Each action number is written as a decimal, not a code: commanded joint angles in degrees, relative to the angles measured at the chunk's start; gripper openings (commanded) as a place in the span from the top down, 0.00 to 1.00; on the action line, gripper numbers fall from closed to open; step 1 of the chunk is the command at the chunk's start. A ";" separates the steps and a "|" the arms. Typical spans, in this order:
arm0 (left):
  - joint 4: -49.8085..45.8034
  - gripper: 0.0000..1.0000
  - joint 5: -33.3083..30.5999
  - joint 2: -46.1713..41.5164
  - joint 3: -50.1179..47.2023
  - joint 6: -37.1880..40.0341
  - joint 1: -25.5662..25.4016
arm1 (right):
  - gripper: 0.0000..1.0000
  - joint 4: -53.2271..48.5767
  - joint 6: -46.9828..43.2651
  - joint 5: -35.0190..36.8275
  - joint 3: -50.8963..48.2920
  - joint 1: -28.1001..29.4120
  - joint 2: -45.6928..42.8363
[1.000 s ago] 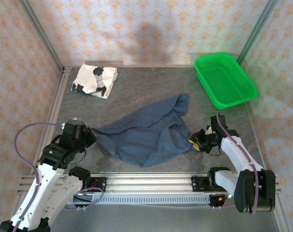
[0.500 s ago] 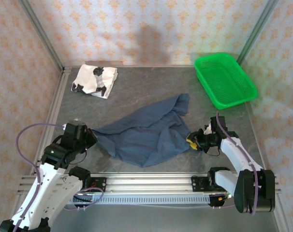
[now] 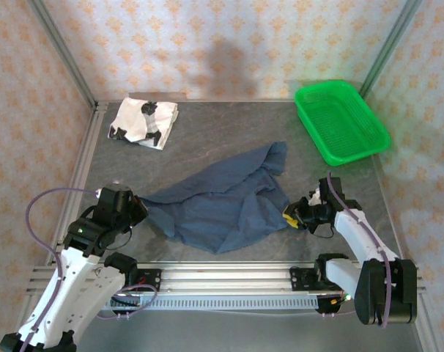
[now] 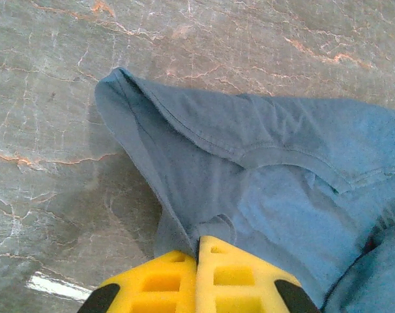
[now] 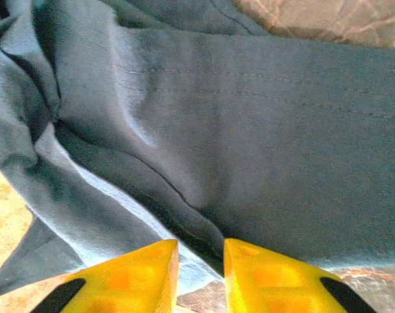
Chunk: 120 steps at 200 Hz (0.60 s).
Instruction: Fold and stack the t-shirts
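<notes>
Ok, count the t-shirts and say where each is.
2. The white printed t-shirt lies folded in the far left corner; the navy t-shirt lies crumpled in the middle. None looks hidden.

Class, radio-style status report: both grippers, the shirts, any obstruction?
Left gripper shut on navy shirt corner. Right gripper open astride opposite edge. White shirt folded, far left. Green basket well clear.

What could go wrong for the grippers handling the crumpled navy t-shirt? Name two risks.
The right gripper has only a thin hem fold of the navy t-shirt between its parted jaws; it may close on little cloth and slip. The left gripper pinches a bunched edge, so pulling apart could leave layers twisted.
</notes>
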 commanded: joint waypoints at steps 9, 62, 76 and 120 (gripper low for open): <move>0.04 1.00 -0.10 -0.65 -0.34 -0.38 0.21 | 0.72 -3.34 -1.98 3.45 1.13 -0.16 0.51; 0.18 1.00 0.13 -0.65 -0.54 -0.30 0.18 | 0.66 -3.55 -2.24 3.54 1.18 1.12 1.18; 0.25 1.00 0.13 -0.56 -0.57 -0.17 0.21 | 0.66 -3.60 -2.12 4.09 1.20 1.83 1.09; 0.63 1.00 0.48 -0.47 -0.80 -0.28 0.16 | 0.66 -3.73 -1.80 4.72 1.32 3.52 1.18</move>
